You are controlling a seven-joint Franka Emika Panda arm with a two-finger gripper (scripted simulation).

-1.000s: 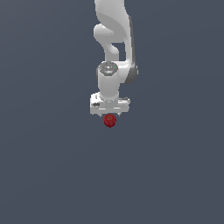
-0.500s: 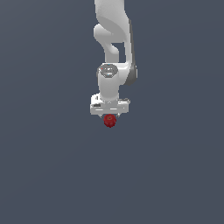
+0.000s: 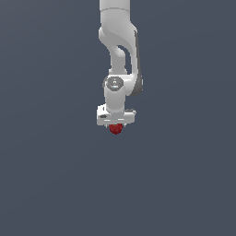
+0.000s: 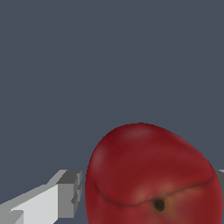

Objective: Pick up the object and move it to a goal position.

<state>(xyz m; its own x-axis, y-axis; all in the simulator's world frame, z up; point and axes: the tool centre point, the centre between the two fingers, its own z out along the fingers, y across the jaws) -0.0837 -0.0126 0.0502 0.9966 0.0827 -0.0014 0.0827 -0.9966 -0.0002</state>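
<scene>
Hanging below the white robot arm, the white two-fingered gripper (image 3: 115,125) has its jaws open around the small dark red, rounded, glossy fruit-like object (image 3: 115,129), which sits near the middle of the exterior view against plain grey. In the wrist view the object (image 4: 151,175) fills the space beside one grey-tipped finger (image 4: 70,192). It looks light, firm and smooth, so probably slippery; gripping across its widest middle seems safest.

Object (image 4: 151,175) cut off at wrist view edge; gripper (image 3: 115,125) fingertips hidden behind it, exterior view.
</scene>
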